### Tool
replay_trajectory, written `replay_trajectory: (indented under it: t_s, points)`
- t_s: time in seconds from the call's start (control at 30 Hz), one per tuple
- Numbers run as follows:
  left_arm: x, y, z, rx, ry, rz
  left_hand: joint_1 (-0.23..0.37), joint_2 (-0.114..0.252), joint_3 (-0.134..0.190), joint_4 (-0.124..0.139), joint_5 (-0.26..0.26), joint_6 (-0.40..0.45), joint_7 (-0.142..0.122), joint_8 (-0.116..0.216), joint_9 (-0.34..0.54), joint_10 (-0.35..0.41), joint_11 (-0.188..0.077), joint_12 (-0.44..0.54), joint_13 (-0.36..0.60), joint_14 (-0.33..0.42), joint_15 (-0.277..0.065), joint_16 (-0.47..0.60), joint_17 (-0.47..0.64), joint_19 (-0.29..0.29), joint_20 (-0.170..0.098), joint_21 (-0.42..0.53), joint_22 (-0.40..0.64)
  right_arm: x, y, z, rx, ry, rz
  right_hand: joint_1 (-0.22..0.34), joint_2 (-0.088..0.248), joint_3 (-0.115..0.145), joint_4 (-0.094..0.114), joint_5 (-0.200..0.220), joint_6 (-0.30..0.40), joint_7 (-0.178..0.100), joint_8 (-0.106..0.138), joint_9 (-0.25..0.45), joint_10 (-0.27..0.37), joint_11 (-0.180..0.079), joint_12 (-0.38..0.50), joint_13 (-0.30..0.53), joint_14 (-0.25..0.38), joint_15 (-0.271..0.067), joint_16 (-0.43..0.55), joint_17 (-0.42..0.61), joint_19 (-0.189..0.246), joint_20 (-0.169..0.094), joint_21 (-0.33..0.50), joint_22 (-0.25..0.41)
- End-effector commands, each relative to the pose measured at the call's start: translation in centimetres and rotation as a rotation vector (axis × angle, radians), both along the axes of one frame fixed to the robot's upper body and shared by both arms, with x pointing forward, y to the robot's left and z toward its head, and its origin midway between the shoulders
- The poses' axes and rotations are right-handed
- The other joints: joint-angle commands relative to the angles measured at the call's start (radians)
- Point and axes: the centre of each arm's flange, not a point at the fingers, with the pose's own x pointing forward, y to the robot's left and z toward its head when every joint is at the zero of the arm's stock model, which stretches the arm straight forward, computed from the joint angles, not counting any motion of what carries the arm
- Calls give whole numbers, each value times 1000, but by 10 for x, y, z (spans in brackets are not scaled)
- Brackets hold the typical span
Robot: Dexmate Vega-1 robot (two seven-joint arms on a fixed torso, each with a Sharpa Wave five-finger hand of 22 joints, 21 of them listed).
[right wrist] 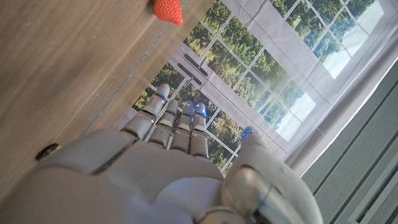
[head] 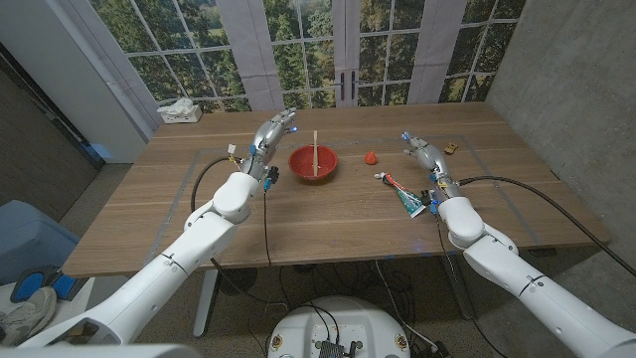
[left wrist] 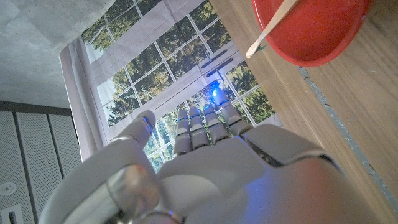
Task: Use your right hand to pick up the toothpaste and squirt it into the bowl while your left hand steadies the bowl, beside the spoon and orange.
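My left robot hand (head: pixel 273 130) hovered empty, fingers extended, just left of the red bowl (head: pixel 313 162) at frame centre, a wooden stick (head: pixel 316 154) inside. My right robot hand (head: pixel 419 149) was likewise empty, fingers apart, beyond the toothpaste tube (head: pixel 405 195) lying on the surface (head: pixel 328 214). A small red-orange fruit (head: pixel 371 156) sat between.

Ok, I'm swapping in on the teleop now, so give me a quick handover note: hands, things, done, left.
Left hand: open, holding nothing, just left of the red bowl.
Right hand: open, holding nothing, beyond the toothpaste tube.
A wooden stick leans in the bowl. A small red-orange fruit sits between bowl and right hand.
Done: nothing yet; the tube lies untouched on the table.
Left: steady the bowl, pick up the tube, squirt.
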Motion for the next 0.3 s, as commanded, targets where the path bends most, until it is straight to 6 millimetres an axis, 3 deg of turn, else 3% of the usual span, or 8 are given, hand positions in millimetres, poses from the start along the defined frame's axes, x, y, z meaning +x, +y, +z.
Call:
replay_trajectory:
  t_s: [0.03, 0.3]
  points:
    - [5, 18, -28, -171, -35, -174, -20, 23, 14, 27, 10, 18, -4, 3, 1, 17, 2, 6, -1, 1, -22, 2, 2, -2, -12, -10, 0, 19, -1, 6, 128, -31, 113, -10, -3, 8, 4, -1, 3, 12, 6, -1, 5, 12, 9, -2, 0, -8, 6, -3, 2, 4, -8, -1]
    - [8, 37, -42, -232, -48, -212, -29, 23, 28, 45, 13, 15, -6, -2, 1, 13, -4, 1, -1, -2, -26, -1, 1, -5, -14, -19, -1, 22, 7, 12, 190, -46, 138, -15, -5, 12, 7, -1, 3, 19, 5, -1, 7, 14, 9, -8, -1, -5, 6, -10, -1, 9, -12, 0]
